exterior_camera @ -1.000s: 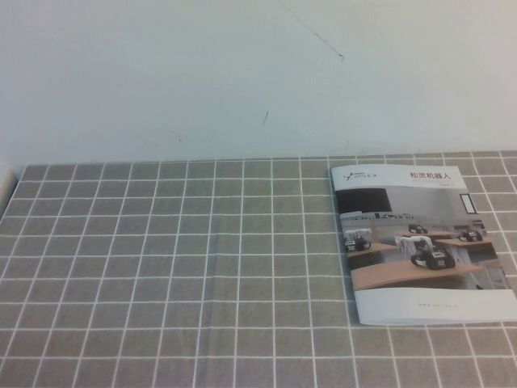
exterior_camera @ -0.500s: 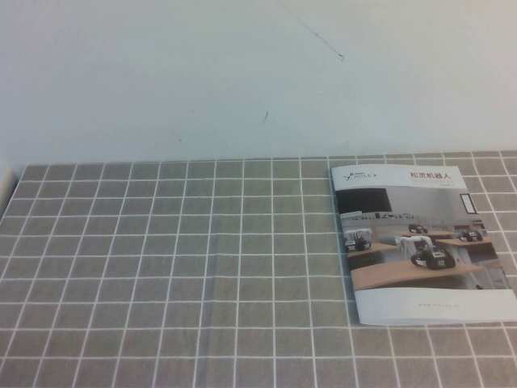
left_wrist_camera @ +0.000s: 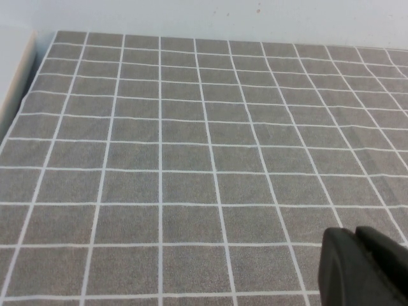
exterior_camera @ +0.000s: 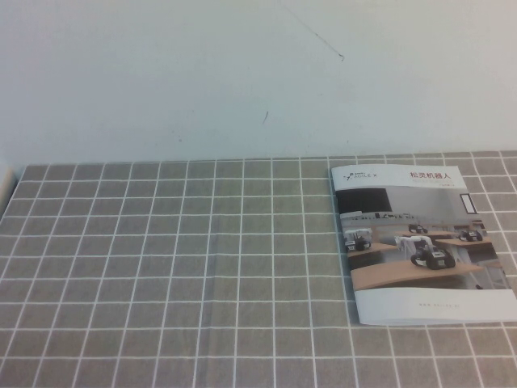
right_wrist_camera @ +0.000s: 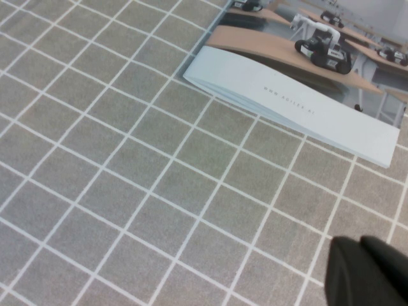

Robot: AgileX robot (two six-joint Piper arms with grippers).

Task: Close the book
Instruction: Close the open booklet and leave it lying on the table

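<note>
The worktop (exterior_camera: 161,267) has the book (exterior_camera: 420,242) on its right side, lying flat and shut. The left gripper (left_wrist_camera: 357,261) hangs over bare worktop. The right gripper (right_wrist_camera: 362,268) is near the book. Both have their jaws closed and empty, so the job looks done.

A grey tablecloth (exterior_camera: 161,267) printed with a white grid of squares covers the desk (left_wrist_camera: 13,70), whose pale edge shows at the far left. Behind it rises a pale wall (exterior_camera: 161,73), marked by a thin dark scratch (exterior_camera: 315,36) toward the right.
</note>
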